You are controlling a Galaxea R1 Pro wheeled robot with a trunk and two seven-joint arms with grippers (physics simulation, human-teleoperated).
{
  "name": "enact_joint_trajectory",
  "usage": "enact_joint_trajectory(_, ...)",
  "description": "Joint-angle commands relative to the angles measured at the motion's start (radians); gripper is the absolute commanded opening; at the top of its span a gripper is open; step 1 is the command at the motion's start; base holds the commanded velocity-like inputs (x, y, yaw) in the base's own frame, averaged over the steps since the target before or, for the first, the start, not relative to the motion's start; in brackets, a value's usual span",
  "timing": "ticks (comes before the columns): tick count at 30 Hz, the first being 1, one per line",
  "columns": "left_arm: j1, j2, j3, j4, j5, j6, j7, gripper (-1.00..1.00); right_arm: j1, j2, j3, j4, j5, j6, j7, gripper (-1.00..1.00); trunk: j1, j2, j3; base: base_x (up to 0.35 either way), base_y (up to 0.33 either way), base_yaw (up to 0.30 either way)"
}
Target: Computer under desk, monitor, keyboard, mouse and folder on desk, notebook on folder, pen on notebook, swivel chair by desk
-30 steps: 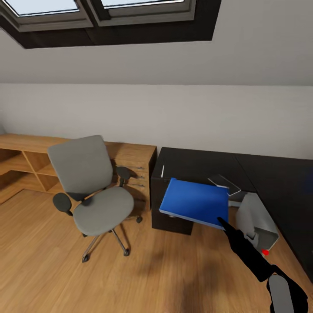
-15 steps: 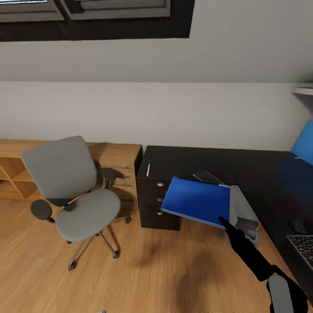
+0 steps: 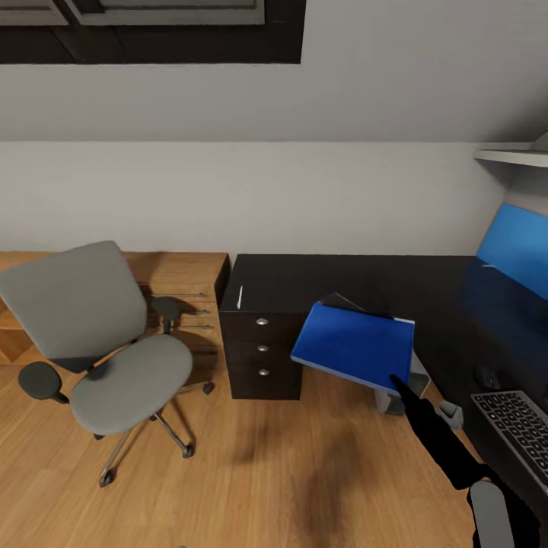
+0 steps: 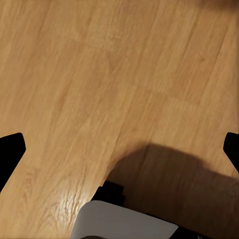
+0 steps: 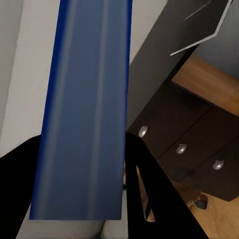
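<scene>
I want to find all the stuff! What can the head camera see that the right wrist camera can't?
The head camera has the swivel chair, keyboard, mouse and pen.

The right wrist camera adds a close look at the hand's black fingers on either side of the folder's edge.

Both see the blue folder, the right hand holding it, and the black desk with its drawer knobs.

An attic home study: skylight (image 3: 152,11), sloped wall, black desk (image 3: 320,281), swivel chair (image 3: 99,342), wood floor (image 3: 251,472)
</scene>
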Motion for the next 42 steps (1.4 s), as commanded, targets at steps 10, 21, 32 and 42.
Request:
enact_joint_trajectory(10,0.0,0.001,-0.008,0.0,0.011,-0.002,0.008,1.0,-0.001,0.0,-0.002,-0.018,-0.035,0.063,0.014,-1.0,0.0,-0.001,-0.001,0.0,0.0,-0.007)
enact_joint_trajectory(21,0.0,-0.01,-0.008,0.031,0.011,-0.004,0.007,1.0,-0.001,0.008,0.0,-0.022,-0.079,0.036,-0.174,-1.0,0.0,-0.001,-0.001,0.0,0.0,0.0)
enact_joint_trajectory(32,0.0,-0.025,-0.007,0.038,0.011,-0.005,0.007,1.0,-0.073,0.017,0.137,0.134,-0.299,-0.756,-0.529,-1.0,0.0,-0.001,-0.001,0.0,0.0,0.0)
enact_joint_trajectory(42,0.0,-0.027,-0.008,0.038,0.009,-0.005,0.007,1.0,-0.19,0.018,0.204,0.259,-0.381,-0.959,-0.453,-1.0,0.0,-0.001,-0.001,0.0,0.0,0.0)
